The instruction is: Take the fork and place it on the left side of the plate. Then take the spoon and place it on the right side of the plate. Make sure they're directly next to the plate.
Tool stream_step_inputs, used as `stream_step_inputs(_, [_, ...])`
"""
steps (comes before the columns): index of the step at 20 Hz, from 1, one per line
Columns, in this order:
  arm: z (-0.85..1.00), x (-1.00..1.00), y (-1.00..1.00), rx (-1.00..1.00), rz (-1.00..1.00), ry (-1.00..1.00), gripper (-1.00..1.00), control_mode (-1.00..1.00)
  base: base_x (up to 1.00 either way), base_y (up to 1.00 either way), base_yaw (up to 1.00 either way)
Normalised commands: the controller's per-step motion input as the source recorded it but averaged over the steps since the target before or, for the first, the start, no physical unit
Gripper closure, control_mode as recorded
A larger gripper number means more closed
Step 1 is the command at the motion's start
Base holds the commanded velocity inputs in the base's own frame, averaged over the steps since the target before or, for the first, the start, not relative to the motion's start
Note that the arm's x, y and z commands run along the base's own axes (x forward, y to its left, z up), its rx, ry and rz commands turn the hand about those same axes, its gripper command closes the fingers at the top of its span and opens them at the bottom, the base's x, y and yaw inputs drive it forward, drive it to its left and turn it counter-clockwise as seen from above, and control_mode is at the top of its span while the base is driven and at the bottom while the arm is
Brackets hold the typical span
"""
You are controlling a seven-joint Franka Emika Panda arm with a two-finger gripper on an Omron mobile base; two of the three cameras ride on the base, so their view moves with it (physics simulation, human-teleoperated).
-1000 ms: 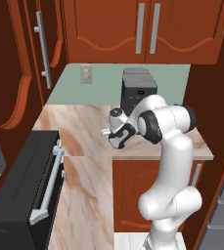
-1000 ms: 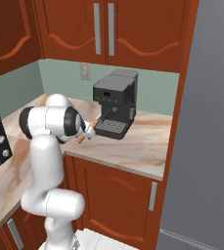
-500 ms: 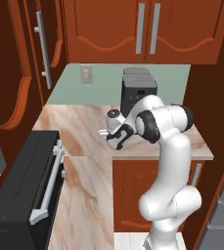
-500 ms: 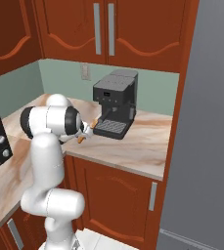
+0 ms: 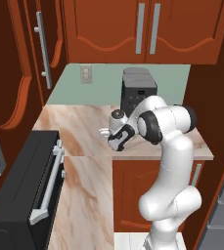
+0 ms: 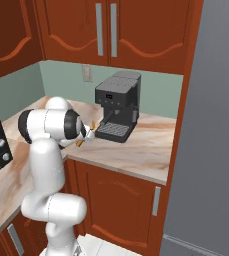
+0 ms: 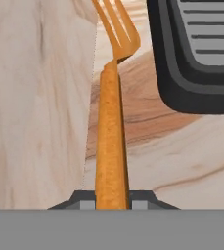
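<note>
Marble worktop [image 7: 35,97] under red-brown cabinets. Fork [image 7: 111,141] is held above it, handle running between the two fingers [image 7: 86,201], which sit tight against its sides, tines pointing away beside the coffee machine's drip tray [image 7: 201,53]. Right base view catches the fork's orange ends on both sides of the gripper [image 6: 86,135]; left base view hides it behind the hand [image 5: 117,138]. No legible writing.

The fork [image 7: 111,141], slim and orange throughout, is seen lengthwise in the hand view, its short tines pointing away toward the far end and its handle running back between the tool's two fingertips. It is positioned above the marbled desk [image 7: 35,97]. In the right base view, a small orange part of it is seen at the tool.
</note>
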Motion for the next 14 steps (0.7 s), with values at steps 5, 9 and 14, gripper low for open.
stream_step_inputs(5, [0.31,-0.26,0.0,0.09,0.01,-0.13,1.0,-1.0,0.0,0.0,0.0])
stream_step_inputs(9, [0.49,-0.24,0.0,0.09,0.01,-0.17,1.0,-1.0,0.0,0.0,0.0])
stream_step_inputs(14, [0.56,-0.28,0.0,0.09,0.0,-0.17,1.0,-1.0,0.0,0.0,0.0])
